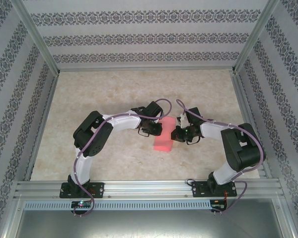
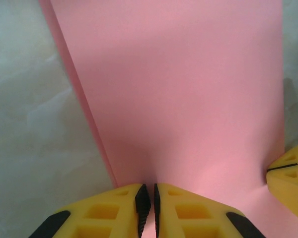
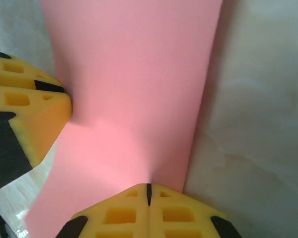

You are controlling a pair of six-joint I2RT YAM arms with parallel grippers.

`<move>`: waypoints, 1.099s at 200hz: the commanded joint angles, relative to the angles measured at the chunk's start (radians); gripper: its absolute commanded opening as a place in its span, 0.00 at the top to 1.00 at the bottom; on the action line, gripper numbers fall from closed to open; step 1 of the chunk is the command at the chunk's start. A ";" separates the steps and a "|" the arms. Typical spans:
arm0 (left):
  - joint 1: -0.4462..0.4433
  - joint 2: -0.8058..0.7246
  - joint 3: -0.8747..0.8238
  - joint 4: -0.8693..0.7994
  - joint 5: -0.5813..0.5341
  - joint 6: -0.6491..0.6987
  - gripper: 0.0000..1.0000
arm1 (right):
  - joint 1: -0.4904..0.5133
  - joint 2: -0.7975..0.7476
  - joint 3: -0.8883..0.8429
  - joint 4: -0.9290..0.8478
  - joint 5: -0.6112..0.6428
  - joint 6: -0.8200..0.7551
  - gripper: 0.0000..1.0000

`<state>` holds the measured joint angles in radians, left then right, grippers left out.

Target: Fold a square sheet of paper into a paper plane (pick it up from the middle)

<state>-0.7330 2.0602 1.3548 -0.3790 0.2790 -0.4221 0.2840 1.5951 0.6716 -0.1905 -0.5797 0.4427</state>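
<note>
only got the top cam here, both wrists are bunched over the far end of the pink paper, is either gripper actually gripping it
Observer: Yes. In the left wrist view the left gripper is pinched on the near edge of the square sheet of paper, with just a thin slit between its jaws.
Operator: and the right one
Observer: In the right wrist view the right gripper is shut tight on the sheet's edge too, and the paper puckers toward its tips.
Operator: flat single layer or folded
Observer: Folded, it seems. The left wrist view shows a second, darker pink edge running along the sheet's left side, against the table.
</note>
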 commanded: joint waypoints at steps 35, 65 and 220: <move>0.020 0.127 -0.075 -0.261 -0.127 0.048 0.80 | 0.029 -0.059 -0.075 -0.106 0.129 0.069 0.99; 0.019 0.127 -0.059 -0.272 -0.120 0.055 0.80 | 0.057 -0.184 -0.093 -0.020 0.072 0.146 1.00; 0.025 0.127 -0.063 -0.271 -0.121 0.063 0.80 | 0.159 -0.031 -0.095 0.129 0.096 0.195 1.00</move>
<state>-0.7319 2.0705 1.3788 -0.4088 0.2829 -0.3912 0.4366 1.5826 0.6281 -0.0380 -0.5095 0.6556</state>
